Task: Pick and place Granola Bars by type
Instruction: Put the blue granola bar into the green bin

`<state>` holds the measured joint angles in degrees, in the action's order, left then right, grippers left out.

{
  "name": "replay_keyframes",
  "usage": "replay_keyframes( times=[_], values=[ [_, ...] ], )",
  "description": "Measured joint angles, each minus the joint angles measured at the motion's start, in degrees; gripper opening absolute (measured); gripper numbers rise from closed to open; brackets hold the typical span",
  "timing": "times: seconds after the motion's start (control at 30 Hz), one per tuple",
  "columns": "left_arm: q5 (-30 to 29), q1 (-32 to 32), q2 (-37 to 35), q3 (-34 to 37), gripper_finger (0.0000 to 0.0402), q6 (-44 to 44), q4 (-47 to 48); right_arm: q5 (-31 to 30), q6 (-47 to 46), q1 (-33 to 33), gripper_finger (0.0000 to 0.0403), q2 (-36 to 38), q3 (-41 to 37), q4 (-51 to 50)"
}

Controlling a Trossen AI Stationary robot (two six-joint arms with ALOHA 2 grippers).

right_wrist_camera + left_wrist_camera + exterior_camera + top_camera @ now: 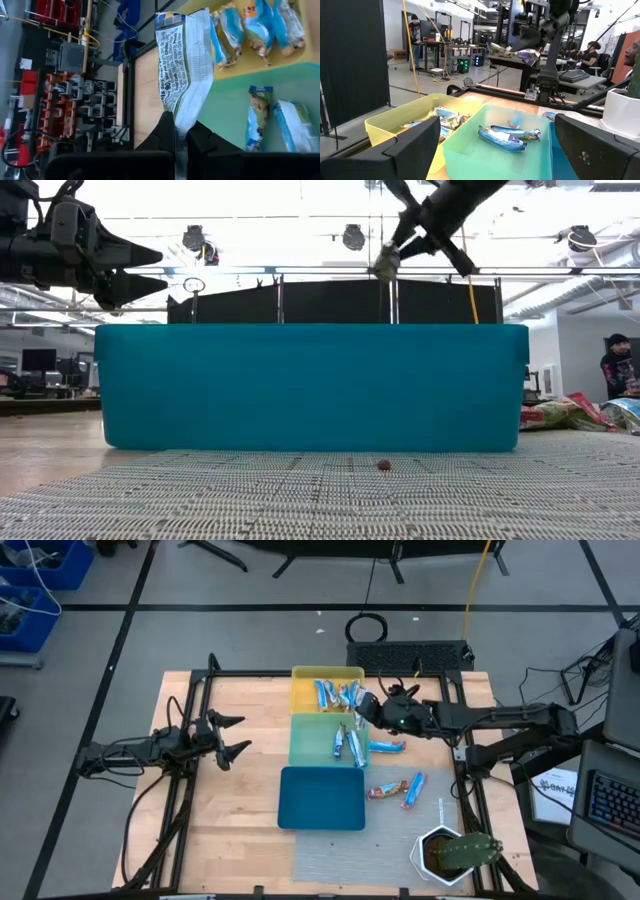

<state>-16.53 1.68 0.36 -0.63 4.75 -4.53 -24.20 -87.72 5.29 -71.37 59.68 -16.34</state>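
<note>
Right fingers (180, 137): pinching one end of a granola bar (184, 65), held in the air over the border between the yellow tray (305, 675) and the green tray (305, 740).
Left fingers (236, 736): spread, empty, hovering left of the trays.
Other bars: in both trays; three on the tabletop (220, 830) at right.

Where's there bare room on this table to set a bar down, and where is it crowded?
The blue tray is empty. Bare wood lies between the left gripper and the trays. The yellow tray is crowded; the green tray holds two bars. The right gripper, holding a bar, hangs over them.
</note>
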Motion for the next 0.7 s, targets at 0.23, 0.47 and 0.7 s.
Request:
replay_keyframes(
  times=[0.23, 0.47, 0.7],
  values=[
    [0.0, -0.01, 0.0, 0.01, 0.0392, 0.0, -0.01, 0.1, 3.72, -0.41, 0.0003, -4.83, 13.18, -11.06],
    [0.0, -0.01, 0.0, 0.0, 0.0392, 0.0, 0.01, 1.9, 4.91, 0.61, 0.0002, -16.07, 29.98, -26.23],
    [0.0, -0.01, 0.0, 0.0, 0.0392, 0.0, 0.01, 4.78, 4.45, 1.45, 0.0002, -29.06, 44.78, -34.95]
  ],
)
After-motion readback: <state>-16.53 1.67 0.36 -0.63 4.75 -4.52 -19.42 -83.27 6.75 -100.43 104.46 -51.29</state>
